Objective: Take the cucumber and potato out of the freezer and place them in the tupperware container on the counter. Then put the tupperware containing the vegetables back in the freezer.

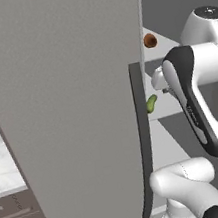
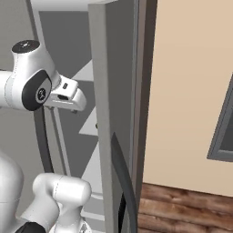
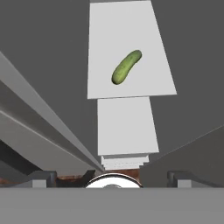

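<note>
Starting at the far left of the left base view, there's a sliver of the marble tabletop (image 1: pixel 1 160), white with grey veining, peeking out behind the freezer's (image 1: pixel 71 112) big door. That door is flat, matte grey and swung wide, with a long dark handle (image 1: pixel 144 140) running down its edge, so the shelves inside are reachable. Next over, the cucumber (image 1: pixel 151 103) lies on a pale shelf (image 3: pixel 131 48), short, green and a bit bumpy-looking. In the hand view it sits diagonally near the middle of that shelf, nothing touching it. The potato (image 1: pixel 149 40), a small rounded brown lump, sits on a higher shelf, near its front edge.

Furthest right is the white arm with the gripper (image 3: pixel 112 175) pointed into the freezer. The jaws are spread wide and holding nothing, well short of the cucumber. My guess is it's lining up to grab the cucumber first, since the hand view looks straight at it.
</note>
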